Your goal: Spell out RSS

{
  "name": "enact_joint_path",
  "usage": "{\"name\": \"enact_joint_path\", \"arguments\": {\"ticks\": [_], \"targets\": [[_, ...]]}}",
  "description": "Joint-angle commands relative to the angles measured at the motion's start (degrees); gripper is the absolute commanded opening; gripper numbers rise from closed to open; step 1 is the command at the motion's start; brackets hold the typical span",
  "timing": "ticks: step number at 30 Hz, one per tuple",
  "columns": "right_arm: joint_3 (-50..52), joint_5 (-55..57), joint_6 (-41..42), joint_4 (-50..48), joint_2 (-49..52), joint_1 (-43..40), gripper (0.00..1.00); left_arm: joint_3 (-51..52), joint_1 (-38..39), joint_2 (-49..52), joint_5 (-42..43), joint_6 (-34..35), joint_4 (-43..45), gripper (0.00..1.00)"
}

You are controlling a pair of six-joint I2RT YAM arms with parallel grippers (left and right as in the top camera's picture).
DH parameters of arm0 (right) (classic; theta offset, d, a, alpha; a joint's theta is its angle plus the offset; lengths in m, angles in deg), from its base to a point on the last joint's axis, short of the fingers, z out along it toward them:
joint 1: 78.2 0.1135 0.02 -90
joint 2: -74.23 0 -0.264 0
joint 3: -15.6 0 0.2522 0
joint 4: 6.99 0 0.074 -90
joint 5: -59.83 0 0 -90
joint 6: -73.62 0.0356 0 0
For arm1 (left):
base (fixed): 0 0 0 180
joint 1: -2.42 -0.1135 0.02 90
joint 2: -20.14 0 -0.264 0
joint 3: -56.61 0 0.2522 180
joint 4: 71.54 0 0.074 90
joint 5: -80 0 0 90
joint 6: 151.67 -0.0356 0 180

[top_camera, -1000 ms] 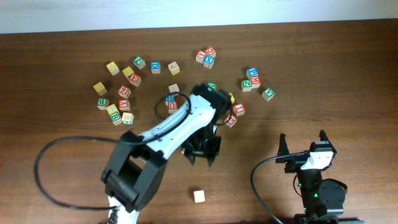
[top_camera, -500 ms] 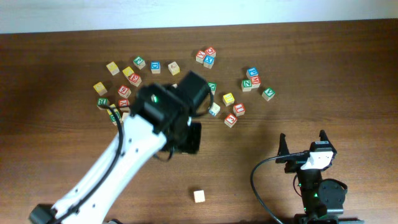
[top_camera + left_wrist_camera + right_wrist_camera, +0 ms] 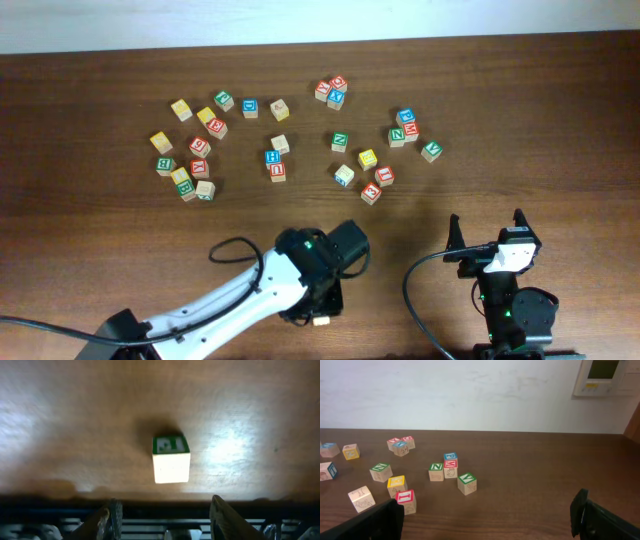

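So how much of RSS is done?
One letter looks placed: the green-bordered cube, probably the R, sits alone near the front. The left hand hovers open beside it, holding nothing; the right hand is open too. Two S's remain: the yellow cubes lie up in the scattered bunch.

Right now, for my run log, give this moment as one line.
left end effector: open, over green cube, not touching | right end effector: open, empty | other cubes: scattered
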Motion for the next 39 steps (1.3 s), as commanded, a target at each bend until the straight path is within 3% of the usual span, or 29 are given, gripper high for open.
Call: {"name": "enact_joint_path", "arguments": {"ticks": [1,7,13,21,30,35,39], "targets": [[0.46,0.66,-0.15,0.17,-0.42,0.31,0.98,1.42,2.49,-0.22,-1.07,7.34,0.61,0.49],[0.46,0.66,-0.15,0.17,-0.42,0.31,0.98,5.31,7.32,-0.22,-3.34,9.2,8.52,0.47],[0.46,0.66,-0.15,0.17,-0.42,0.31,0.98,8.52,7.96,-0.22,-3.8,14.93,10.47,0.5],[0.46,0.66,-0.15,0.17,-0.42,0.31,0.98,8.59,7.43,-0.17,-3.23,14.67,11.37,0.64],[0.46,0.66,-0.15,0.17,-0.42,0.31,0.98,8.59,5.38,4.42,-0.81,13.03,13.29,0.64],[0.46,0.66,-0.15,0.17,-0.42,0.31,0.98,8.59,1.62,6.01,0.74,8.09,14.71,0.59],[0.46,0.66,-0.15,0.17,-0.42,0.31,0.98,8.59,1.7,6.03,1.27,7.91,15.17,0.55]]}}
